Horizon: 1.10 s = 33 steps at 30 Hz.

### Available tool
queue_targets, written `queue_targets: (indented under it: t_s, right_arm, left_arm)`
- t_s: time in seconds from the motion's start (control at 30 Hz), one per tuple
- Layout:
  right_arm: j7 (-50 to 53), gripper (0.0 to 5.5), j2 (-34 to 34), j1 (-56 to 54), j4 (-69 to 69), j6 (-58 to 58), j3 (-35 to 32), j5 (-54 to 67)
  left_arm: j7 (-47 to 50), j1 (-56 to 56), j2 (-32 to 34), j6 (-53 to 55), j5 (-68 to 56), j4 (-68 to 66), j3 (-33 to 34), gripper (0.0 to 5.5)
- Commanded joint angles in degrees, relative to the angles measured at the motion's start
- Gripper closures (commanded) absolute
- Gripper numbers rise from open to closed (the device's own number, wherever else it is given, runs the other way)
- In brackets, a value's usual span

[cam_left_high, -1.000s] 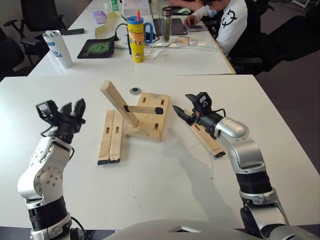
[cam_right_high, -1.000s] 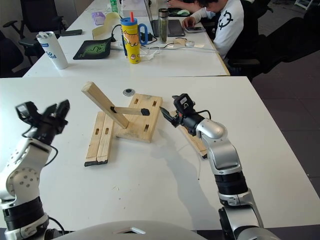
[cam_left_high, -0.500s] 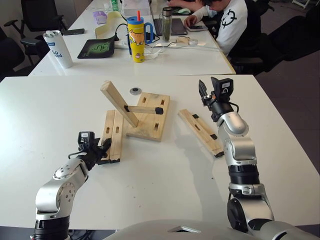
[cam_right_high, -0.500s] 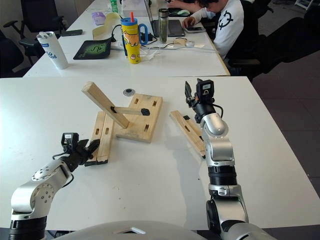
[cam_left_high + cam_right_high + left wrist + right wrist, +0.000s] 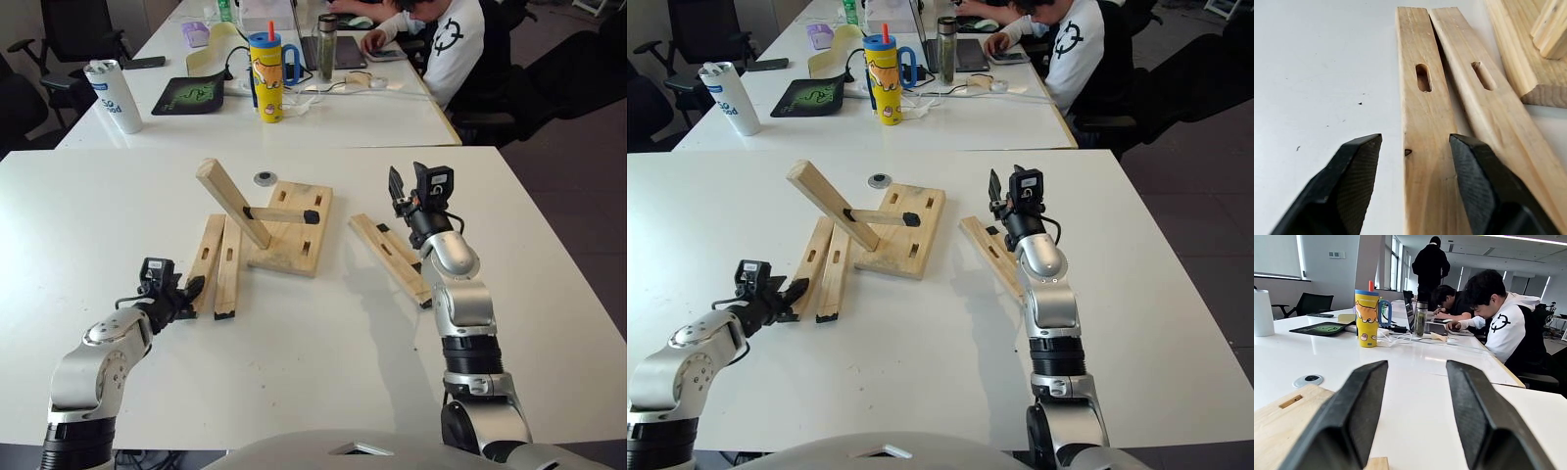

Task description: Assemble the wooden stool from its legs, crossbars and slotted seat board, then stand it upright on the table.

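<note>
Left eye view: our left gripper (image 5: pixel 192 288) lies low on the surface (image 5: pixel 323 372), at the near end of two slotted legs (image 5: pixel 217 259) that lie side by side. The seat board (image 5: pixel 297 233) lies flat and carries a tilted leg (image 5: pixel 231 202) with a crossbar (image 5: pixel 282 213). Left wrist view: the gripper is spread around the outer leg (image 5: pixel 1422 112), we think in order to pick it. Right wrist view: our right gripper (image 5: pixel 1415 382) is spread and holds nothing, beside the board's corner (image 5: pixel 1283 416).
</note>
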State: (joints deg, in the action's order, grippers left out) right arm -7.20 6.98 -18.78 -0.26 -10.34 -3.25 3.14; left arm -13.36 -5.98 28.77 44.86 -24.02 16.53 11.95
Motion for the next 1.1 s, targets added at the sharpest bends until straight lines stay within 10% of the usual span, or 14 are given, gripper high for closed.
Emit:
queue_targets:
  t_s: [0.03,0.43,1.1]
  right_arm:
    - [0.8,3.28,-0.7,1.0,-1.2,0.1,0.1,0.2]
    - [0.6,3.31,-0.6,1.1,-1.7,-0.6,0.3,0.2]
    - [-0.5,3.31,-0.3,0.6,-1.9,-1.7,0.7,0.4]
  left_arm:
    - [-1.9,3.2,0.8,0.2,-1.1,0.9,2.1,2.92]
    - [-4.0,3.2,2.0,1.4,0.2,2.9,1.5,2.04]
    - [-5.4,-0.5,0.1,-1.2,5.3,-0.7,-2.9,2.47]
